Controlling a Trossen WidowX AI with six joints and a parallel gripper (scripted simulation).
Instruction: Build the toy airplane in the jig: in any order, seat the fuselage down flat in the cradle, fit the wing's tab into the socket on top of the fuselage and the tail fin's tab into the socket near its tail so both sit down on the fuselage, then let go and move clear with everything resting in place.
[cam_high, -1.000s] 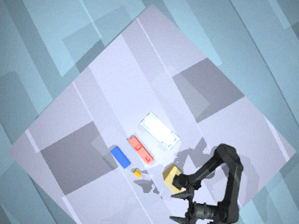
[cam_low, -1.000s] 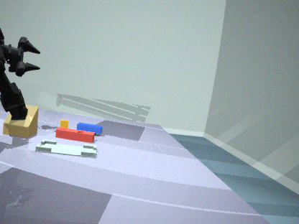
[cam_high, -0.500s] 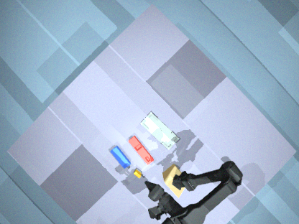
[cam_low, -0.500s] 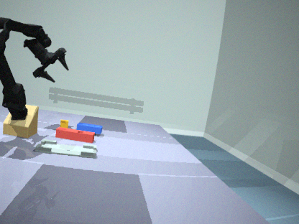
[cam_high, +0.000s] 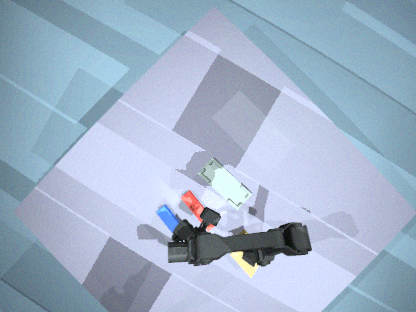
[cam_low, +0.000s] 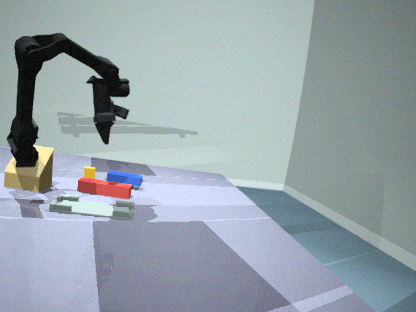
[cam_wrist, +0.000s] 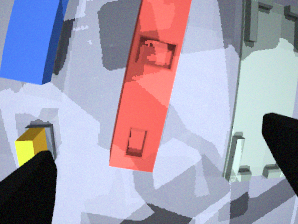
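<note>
- My claw (cam_high: 197, 224) (cam_low: 106, 142) (cam_wrist: 161, 143): spread nearly full, holding nothing, hanging above the parts.
- Fuselage (cam_high: 190, 201) (cam_low: 105, 188) (cam_wrist: 145, 102): below me, wrist view has it at 12 o'clock, near end between my fingertips in that view. Both sockets unfilled.
- Tail fin (cam_low: 89, 172) (cam_wrist: 25, 151): 9 o'clock, by one fingertip in view.
- Wing (cam_high: 167, 216) (cam_low: 124, 179) (cam_wrist: 30, 40): 10 o'clock, loose.
- Cradle (cam_high: 227, 185) (cam_low: 90, 208) (cam_wrist: 265, 85): 2 o'clock, fuselage beside it, not in it.
- Done: no seating. Left: fuselage, wing, fin, then back off.
</note>
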